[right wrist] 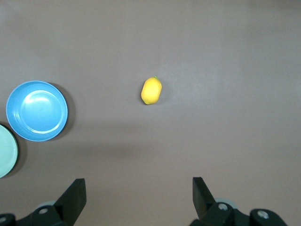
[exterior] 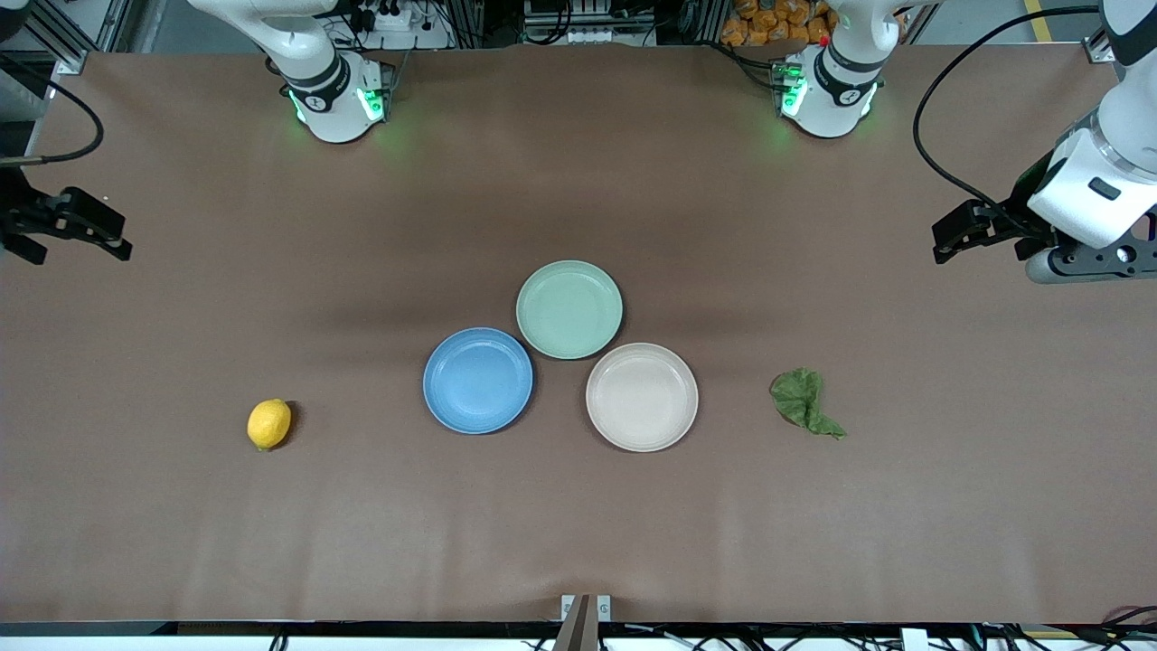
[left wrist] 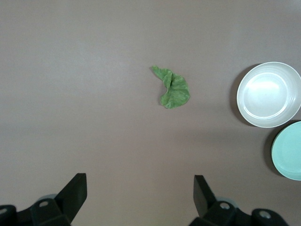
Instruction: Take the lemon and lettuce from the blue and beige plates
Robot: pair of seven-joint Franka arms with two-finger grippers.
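The lemon (exterior: 269,424) lies on the bare table toward the right arm's end, beside the empty blue plate (exterior: 478,381); it also shows in the right wrist view (right wrist: 151,90), as does the blue plate (right wrist: 36,110). The lettuce (exterior: 802,400) lies on the bare table toward the left arm's end, beside the empty beige plate (exterior: 642,397); both show in the left wrist view, the lettuce (left wrist: 173,88) and the beige plate (left wrist: 268,94). My left gripper (exterior: 949,237) (left wrist: 140,181) is open and empty, high over its table end. My right gripper (exterior: 116,237) (right wrist: 139,184) is open and empty, over its end.
An empty pale mint-green plate (exterior: 569,309) sits against the blue and beige plates, farther from the front camera. It shows at the edge of both wrist views (left wrist: 288,150) (right wrist: 5,150). Both arm bases stand along the table's back edge.
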